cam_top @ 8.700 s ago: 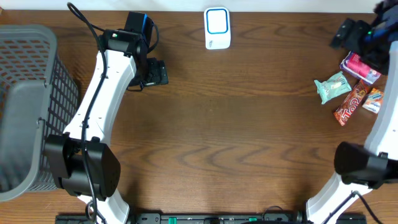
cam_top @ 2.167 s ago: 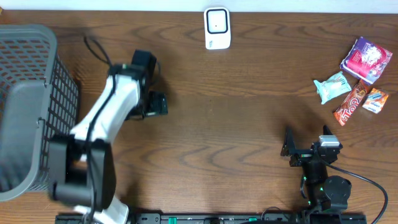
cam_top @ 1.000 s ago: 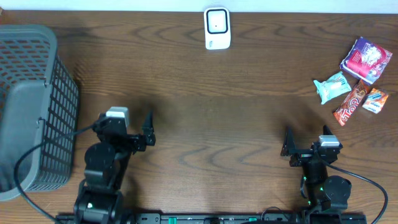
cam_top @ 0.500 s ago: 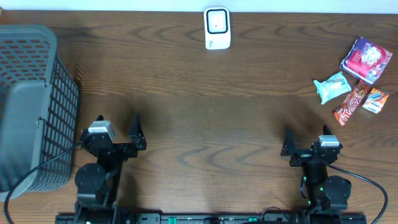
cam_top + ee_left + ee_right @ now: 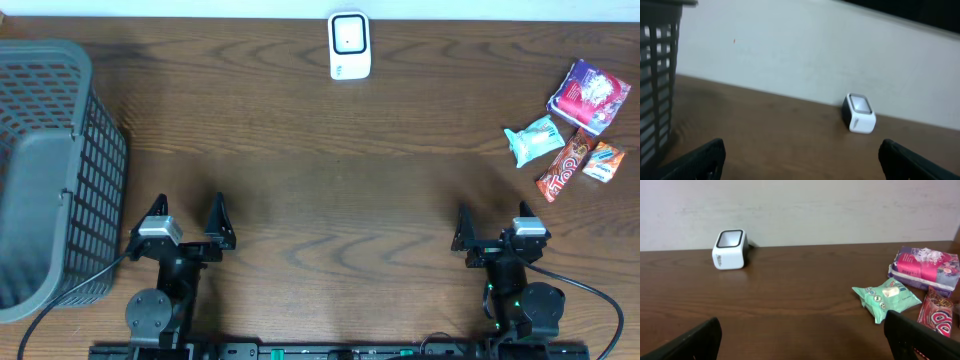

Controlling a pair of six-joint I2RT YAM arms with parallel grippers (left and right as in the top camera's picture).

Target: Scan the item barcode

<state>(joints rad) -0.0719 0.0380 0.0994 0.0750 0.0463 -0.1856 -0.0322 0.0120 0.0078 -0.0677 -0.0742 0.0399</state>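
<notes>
Pink-and-purple pack (image 5: 588,95) first: it lies by the far right edge of the surface (image 5: 350,180), flowers printed on its top, no wording I can read. Just beside it sit the green pack (image 5: 534,139), the red bar (image 5: 565,164) with big white letters that look like "Top", though I can't be sure, and a small orange pack (image 5: 601,160) against the bar. The white scanner (image 5: 349,45) stands at the far middle, well apart from them; the print on its front is too small to read. The grey basket (image 5: 40,170) fills the left side.

My left tool (image 5: 189,208) is released, jaws spread wide, nothing between them. My right tool (image 5: 494,232) is the same, spread and holding nothing.

Some seconds back my right arm reached over those packs and my left was stretched out near the scanner. Both are now folded at the near edge, the left one settling last. The packs lie where they were.
</notes>
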